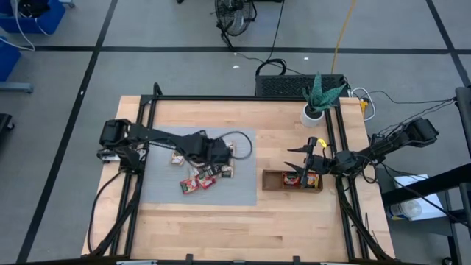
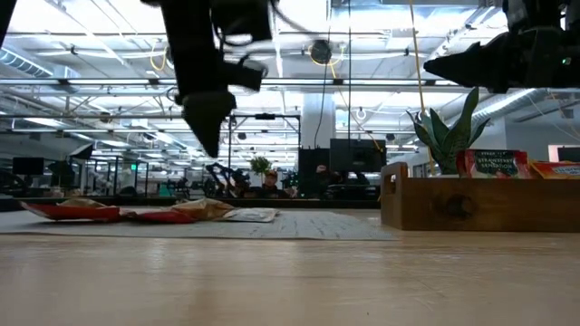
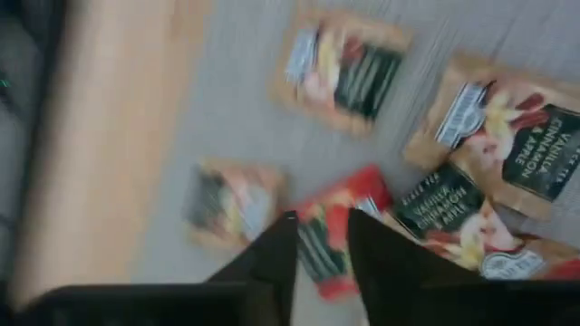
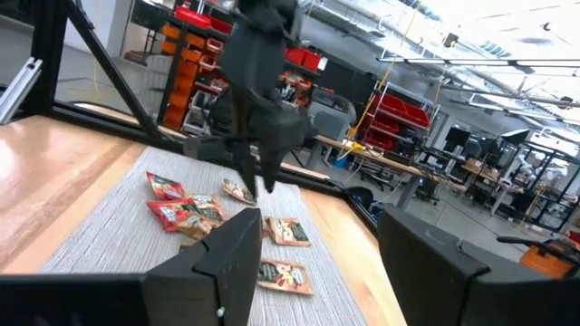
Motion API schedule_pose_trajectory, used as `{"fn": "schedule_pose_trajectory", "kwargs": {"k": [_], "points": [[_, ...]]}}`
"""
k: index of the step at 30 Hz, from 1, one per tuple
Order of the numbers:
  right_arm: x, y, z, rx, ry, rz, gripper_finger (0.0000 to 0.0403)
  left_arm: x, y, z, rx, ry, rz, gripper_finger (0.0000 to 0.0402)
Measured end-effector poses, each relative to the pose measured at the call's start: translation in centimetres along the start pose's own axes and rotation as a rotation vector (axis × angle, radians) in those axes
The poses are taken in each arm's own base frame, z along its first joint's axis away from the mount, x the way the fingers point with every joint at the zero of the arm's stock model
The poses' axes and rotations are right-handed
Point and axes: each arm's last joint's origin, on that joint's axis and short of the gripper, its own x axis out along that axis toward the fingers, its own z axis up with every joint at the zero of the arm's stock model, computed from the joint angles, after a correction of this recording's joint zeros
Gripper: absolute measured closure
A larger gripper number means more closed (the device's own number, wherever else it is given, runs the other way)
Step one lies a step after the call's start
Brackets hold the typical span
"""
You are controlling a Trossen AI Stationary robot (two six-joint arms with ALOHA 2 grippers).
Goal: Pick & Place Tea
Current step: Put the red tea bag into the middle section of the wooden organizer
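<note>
Motion blur smears the tea sachets (image 3: 344,68) in the left wrist view so that most of their print cannot be read, the left gripper (image 1: 221,152) covers part of the pile from above, and the low view cuts off both arms at its upper edge.

Glossy tea sachets (image 1: 197,183); ribbed grey mat (image 1: 243,193); wooden tray (image 1: 274,182)
</note>
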Motion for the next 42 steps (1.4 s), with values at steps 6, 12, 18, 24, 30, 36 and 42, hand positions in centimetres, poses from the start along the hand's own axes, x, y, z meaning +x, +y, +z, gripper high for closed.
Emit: {"fn": "schedule_pose_trajectory", "kwargs": {"k": [6, 12, 18, 24, 30, 36, 42], "points": [[0.0, 0.0, 0.0, -0.002, -0.001, 0.0, 0.02, 3.0, 0.8, -1.1, -0.164, 0.108, -0.133, 0.0194], [0.0, 0.0, 0.0, 0.01, 0.0, 0.0, 0.02, 6.3, 1.4, -2.0, -0.201, 0.072, -0.206, 0.0142], [0.0, 0.0, 0.0, 0.012, 0.0, 0.0, 0.02, 7.8, 2.8, -2.5, -0.298, 0.087, -0.191, 0.0136], [0.0, 0.0, 0.0, 0.012, 0.0, 0.0, 0.02, 8.0, 3.6, -2.4, -0.299, 0.093, -0.186, 0.0159], [0.0, 0.0, 0.0, 0.01, 0.0, 0.0, 0.02, 6.7, 4.4, -2.5, -0.29, 0.142, -0.161, 0.0178], [0.0, 0.0, 0.0, 0.006, 0.003, 0.001, 0.02, 5.8, 4.7, -2.4, -0.413, 0.121, -0.157, 0.0169], [0.0, 0.0, -0.1, 0.008, 0.007, 0.003, 0.02, 6.4, 4.5, -2.5, -0.443, 0.132, -0.124, 0.0165]]}}
